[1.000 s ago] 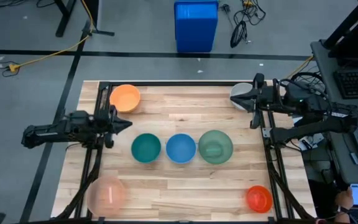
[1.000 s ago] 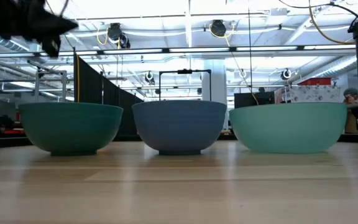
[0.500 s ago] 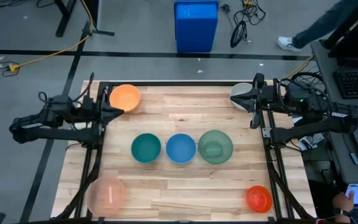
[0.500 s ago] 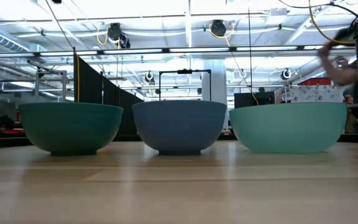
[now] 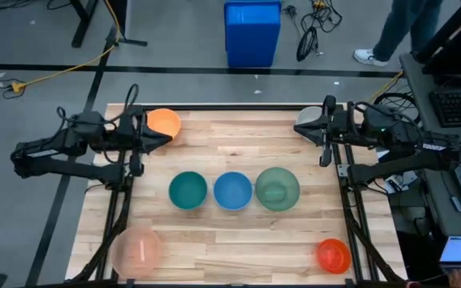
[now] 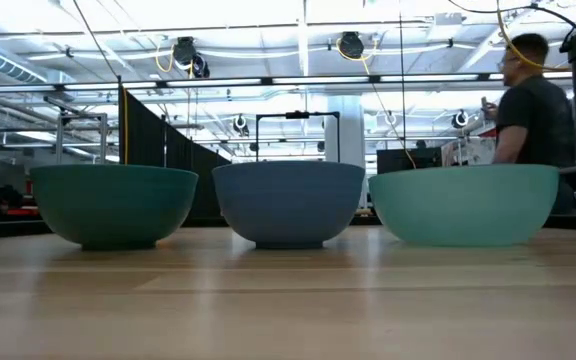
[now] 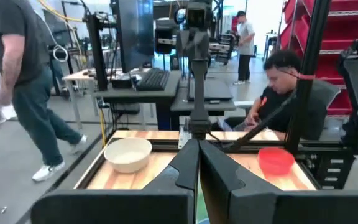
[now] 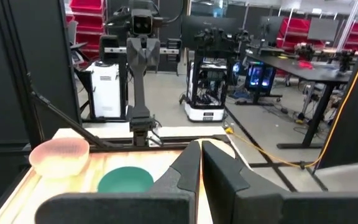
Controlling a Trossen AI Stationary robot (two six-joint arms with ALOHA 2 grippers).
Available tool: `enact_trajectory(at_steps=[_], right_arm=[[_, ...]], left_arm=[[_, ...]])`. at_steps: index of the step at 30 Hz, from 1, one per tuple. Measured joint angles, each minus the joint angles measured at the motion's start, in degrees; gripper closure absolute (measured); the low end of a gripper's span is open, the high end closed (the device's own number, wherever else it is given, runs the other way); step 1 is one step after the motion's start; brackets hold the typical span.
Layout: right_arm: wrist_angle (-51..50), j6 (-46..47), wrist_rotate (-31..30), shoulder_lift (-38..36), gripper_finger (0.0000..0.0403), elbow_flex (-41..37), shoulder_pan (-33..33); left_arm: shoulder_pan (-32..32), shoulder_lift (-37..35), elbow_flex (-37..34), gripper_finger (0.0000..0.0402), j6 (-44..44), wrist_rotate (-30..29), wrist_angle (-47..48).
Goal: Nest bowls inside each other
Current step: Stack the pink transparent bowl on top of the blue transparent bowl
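Three bowls stand in a row at mid-table, each resting on its base: teal (image 5: 188,190), blue (image 5: 233,190) and sage green (image 5: 277,189). An orange bowl (image 5: 166,122) sits at the far left and a grey-white bowl (image 5: 307,117) at the far right. The pale pink bowl (image 5: 138,248) is near left, the red-orange bowl (image 5: 334,254) near right. My left gripper (image 5: 166,138) hangs shut, high beside the orange bowl. My right gripper (image 5: 298,131) hangs shut, high beside the grey-white bowl. Neither gripper shows in the low view.
A big blue bin (image 5: 252,32) stands on the floor beyond the far edge. A person (image 6: 533,100) stands behind the table's far right, and another sits beyond the right edge (image 7: 284,93). Bare wood lies between the bowl row and the near edge.
My left gripper has risen, leaving the top of the low view, and now hangs by the orange bowl nearer the far edge, still shut. A person has walked in behind the far right corner. The bowls have not moved.
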State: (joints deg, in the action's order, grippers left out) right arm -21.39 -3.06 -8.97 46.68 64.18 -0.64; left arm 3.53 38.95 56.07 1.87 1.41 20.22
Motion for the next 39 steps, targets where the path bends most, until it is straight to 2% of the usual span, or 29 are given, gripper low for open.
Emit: enact_trajectory(at_steps=[6,17,24,30,36,39], right_arm=[[-3.1,0.9,0.0,1.51,0.0403,0.0,0.0],[-10.41,4.53,0.02,7.08,0.0403,-0.02,0.0],[-14.09,6.94,0.02,11.25,0.0403,-0.07,0.0],[-13.76,6.58,0.0,14.18,0.0403,-1.5,1.37],[-14.49,5.68,0.0,16.28,0.0403,-1.62,3.12],[-14.49,5.52,0.0,16.69,0.0403,-1.62,3.99]], left_arm=[[-1.43,1.33,-0.04,0.0402,-0.89,0.01,1.95],[-8.57,5.36,0.03,0.0402,-4.36,0.76,-2.03],[-15.8,8.07,2.53,0.0402,-5.6,1.57,5.88],[-23.98,11.95,4.42,0.0402,-15.67,1.57,15.47],[-31.9,18.02,4.4,0.0402,-37.39,1.58,28.86],[-36.07,22.28,4.36,0.0402,-45.79,4.26,33.18]])
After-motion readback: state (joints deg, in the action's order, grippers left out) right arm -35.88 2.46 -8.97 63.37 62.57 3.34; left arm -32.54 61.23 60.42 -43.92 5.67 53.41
